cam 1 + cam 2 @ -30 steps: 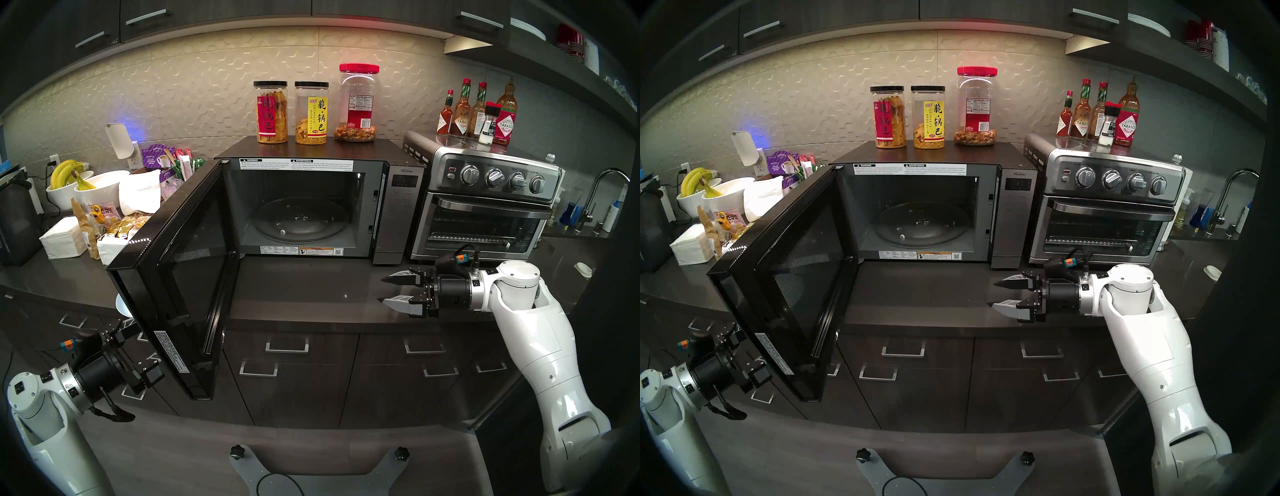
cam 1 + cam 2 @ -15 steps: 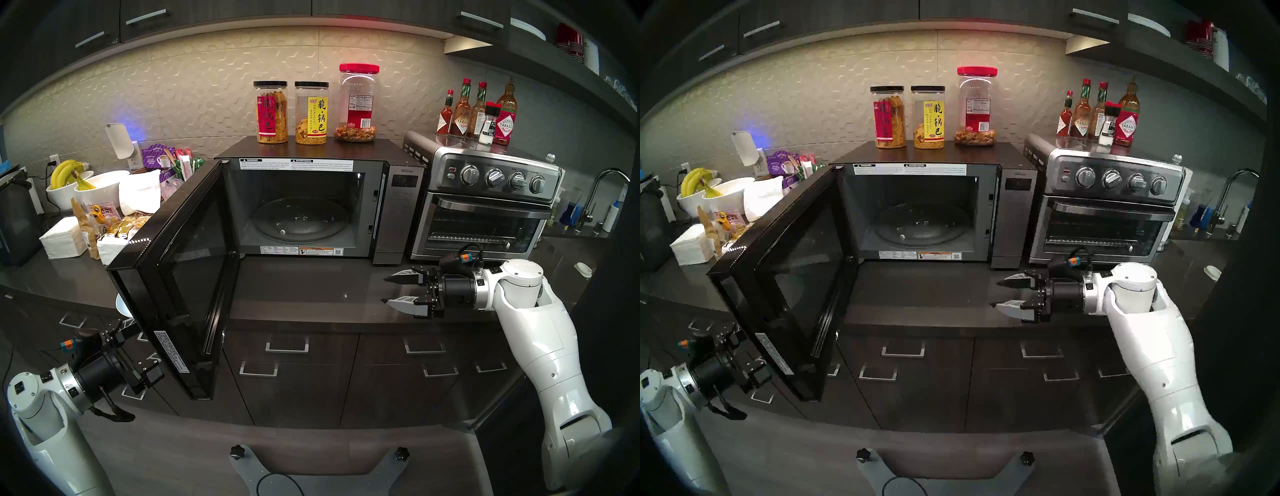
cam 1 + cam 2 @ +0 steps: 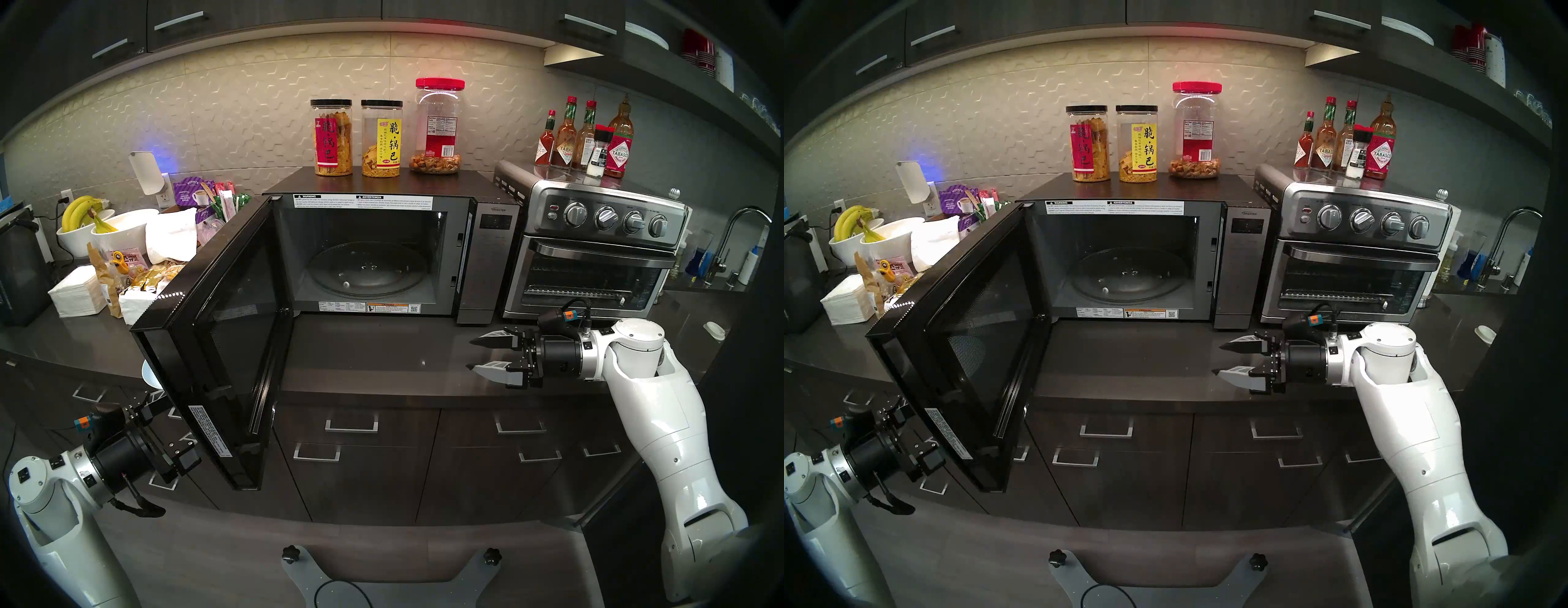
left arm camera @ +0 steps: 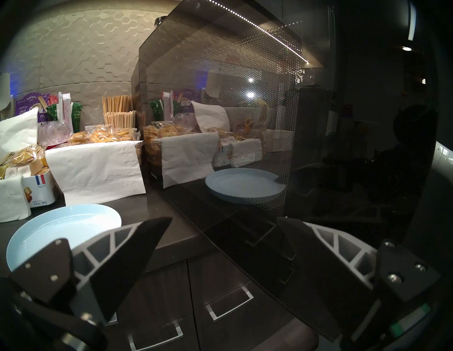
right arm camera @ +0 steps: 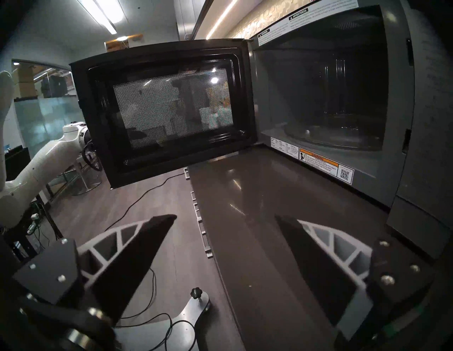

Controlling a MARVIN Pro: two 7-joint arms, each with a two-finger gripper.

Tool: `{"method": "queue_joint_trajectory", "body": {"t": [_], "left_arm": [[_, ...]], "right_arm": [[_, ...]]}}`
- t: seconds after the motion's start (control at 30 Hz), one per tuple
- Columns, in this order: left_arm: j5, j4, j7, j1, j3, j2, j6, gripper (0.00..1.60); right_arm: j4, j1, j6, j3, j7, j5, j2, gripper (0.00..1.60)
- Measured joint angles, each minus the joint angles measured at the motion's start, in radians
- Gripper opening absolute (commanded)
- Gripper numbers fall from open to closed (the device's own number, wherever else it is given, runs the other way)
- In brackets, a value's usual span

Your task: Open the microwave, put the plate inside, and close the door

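Door (image 3: pixel 220 335) swung wide; microwave (image 3: pixel 382 254) cavity empty. Plate (image 4: pixel 61 230) on desk (image 3: pixel 373 356) left, behind the door. Left gripper (image 4: pixel 220 245) and right gripper (image 3: pixel 477 354): fingers released, empty. Left should pinch the rim, lift clear, swing round the door edge.

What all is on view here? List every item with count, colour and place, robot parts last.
microwave: one, black and silver, centre of counter, cavity empty
door: one, black glass, swung wide open to the left
plate: one, pale blue, on counter left of the door
snack jars: three, clear, on top of the microwave
toaster oven: one, steel, right of the microwave
sauce bottles: four, mostly red, on the toaster oven
bananas: one bunch, yellow, in white bowls far left
napkins: one stack, white, left counter
left gripper: open, behind the door
right gripper: open, empty, above the counter
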Motion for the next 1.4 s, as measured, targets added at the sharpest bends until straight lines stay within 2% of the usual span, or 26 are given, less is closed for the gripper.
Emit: {"method": "queue_joint_trajectory", "body": {"t": [1.1,1.4], "left_arm": [[0.000,0.000,0.000,0.000,0.000,0.000,0.000,1.60],[-0.017,-0.004,0.000,0.001,-0.024,-0.014,0.001,1.60]], "right_arm": [[0.000,0.000,-0.007,0.006,0.003,-0.007,-0.008,1.60],[0.000,0.000,-0.007,0.008,0.004,-0.009,-0.010,1.60]]}}
